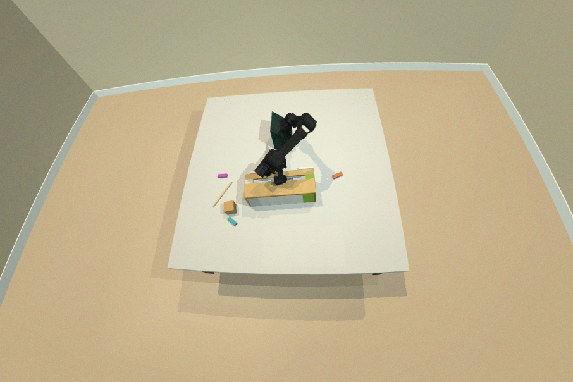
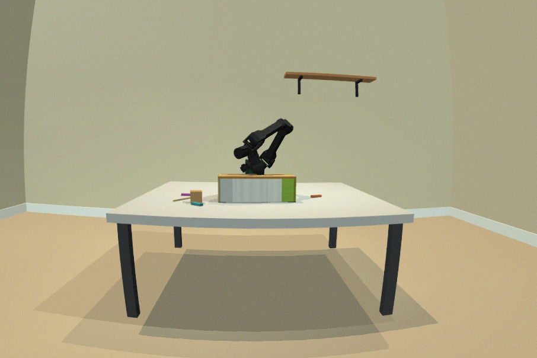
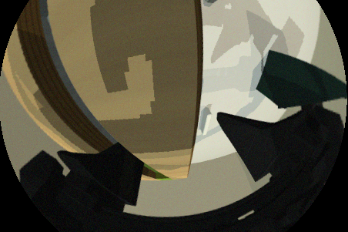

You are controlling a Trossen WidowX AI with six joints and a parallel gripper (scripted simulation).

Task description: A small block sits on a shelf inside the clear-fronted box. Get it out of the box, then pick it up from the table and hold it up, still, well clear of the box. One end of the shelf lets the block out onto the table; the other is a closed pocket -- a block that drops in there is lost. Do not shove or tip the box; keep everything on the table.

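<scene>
The box (image 1: pixel 261 190) (image 2: pixel 255 189) (image 3: pixel 173 85) stands on the table, with a wood top, a long slot in the top, a pale clear-looking front and a green panel (image 1: pixel 308 197) (image 2: pixel 288 190) at its right end. I cannot make out the small block inside; glare on the front and my arm over the slot hide the shelf. My gripper (image 1: pixel 279 179) (image 3: pixel 183 122) is open and empty, low over the box top. In the wrist view one finger appears over the slot side and the other past the back edge. The arm hides part of the slot.
On the table (image 1: pixel 351 229) left of the box are a tan cube (image 1: pixel 229 207) (image 2: pixel 195 196), a thin stick (image 1: pixel 222 195), a teal piece (image 1: pixel 232 221) (image 2: pixel 197 204) and a magenta piece (image 1: pixel 222 175). An orange piece (image 1: pixel 337 174) (image 2: pixel 316 195) lies right of it. A dark green panel (image 1: pixel 276 129) (image 3: pixel 296 82) stands behind.
</scene>
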